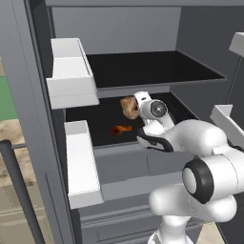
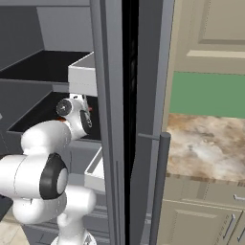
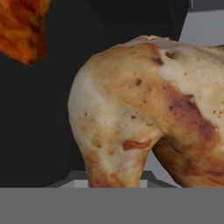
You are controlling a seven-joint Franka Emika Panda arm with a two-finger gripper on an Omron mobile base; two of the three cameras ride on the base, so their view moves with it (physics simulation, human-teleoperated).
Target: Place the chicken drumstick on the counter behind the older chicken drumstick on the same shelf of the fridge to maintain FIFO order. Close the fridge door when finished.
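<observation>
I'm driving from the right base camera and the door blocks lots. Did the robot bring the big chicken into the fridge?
Observer: Yes. The left base view shows the chicken drumstick at the hand, above the shelf.
Operator: Is the little red one there too?
Observer: Yes, the older chicken drumstick lies on that shelf, nearer the front lip.
Operator: Are they touching?
Observer: No. In the hand view black space separates them.

Way in: fridge (image 1: 143, 28) front is open between the door bins (image 1: 71, 71).
Shelf (image 1: 102, 126): dark floor is bare around the small drumstick (image 1: 121, 128).
In the way: upper shelf (image 1: 152, 66) hangs close above.
</observation>
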